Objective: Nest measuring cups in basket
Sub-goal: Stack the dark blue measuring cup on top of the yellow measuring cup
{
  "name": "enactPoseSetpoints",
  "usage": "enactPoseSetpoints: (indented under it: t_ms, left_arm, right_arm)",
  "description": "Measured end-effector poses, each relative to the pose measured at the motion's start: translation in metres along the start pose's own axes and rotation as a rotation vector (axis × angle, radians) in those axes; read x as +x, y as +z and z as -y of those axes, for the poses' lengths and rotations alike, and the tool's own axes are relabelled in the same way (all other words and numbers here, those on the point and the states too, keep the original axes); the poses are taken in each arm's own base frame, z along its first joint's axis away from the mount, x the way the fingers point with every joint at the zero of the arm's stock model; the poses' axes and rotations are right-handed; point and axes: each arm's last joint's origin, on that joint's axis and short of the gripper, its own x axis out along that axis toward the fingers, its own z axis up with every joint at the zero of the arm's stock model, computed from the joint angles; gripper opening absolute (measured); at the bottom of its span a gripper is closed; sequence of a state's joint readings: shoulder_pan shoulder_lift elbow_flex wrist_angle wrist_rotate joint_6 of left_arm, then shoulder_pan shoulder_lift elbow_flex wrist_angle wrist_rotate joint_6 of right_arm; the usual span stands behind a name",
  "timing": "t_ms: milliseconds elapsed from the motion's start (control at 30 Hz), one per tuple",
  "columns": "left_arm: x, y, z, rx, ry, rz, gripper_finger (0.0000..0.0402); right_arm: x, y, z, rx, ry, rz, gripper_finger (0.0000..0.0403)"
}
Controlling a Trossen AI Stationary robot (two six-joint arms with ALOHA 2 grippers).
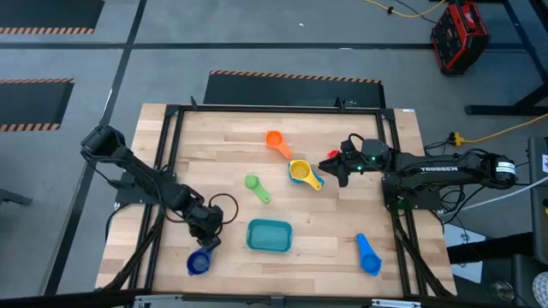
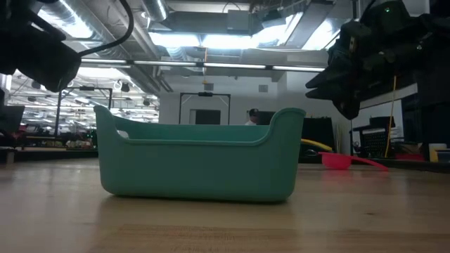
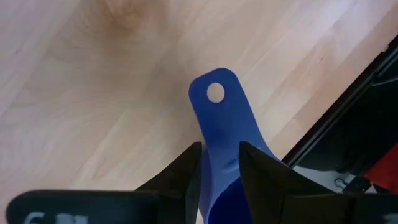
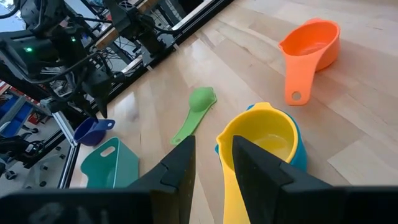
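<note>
The left gripper [image 3: 217, 171] hovered over the handle of the dark blue cup [image 1: 198, 262] beside the basket [image 1: 269, 235], still to be lifted in, while the right gripper [image 4: 212, 163] hovered to the right of the yellow cup mid-table.

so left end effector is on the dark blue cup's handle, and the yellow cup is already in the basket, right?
Not quite. The left end effector is only hovering over the dark blue cup handle, and the yellow cup isn't in the basket; the high view shows it out on the table, nested in a light blue cup, beside the right end effector.
</note>
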State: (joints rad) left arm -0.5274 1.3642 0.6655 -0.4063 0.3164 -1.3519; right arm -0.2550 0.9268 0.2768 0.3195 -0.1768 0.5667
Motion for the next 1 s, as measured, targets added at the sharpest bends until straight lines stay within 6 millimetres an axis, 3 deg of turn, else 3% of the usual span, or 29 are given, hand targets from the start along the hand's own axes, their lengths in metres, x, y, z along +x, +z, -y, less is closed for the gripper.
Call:
enactPoseSetpoints:
  t_ms: [1000]
  left_arm:
    - [0.0036, 0.0006, -0.0067, -0.01, 0.03, 0.013, 0.0098]
  right_arm:
    - [0.0008, -0.0033, -0.0045, -0.009, 0.022, -0.019, 0.0111]
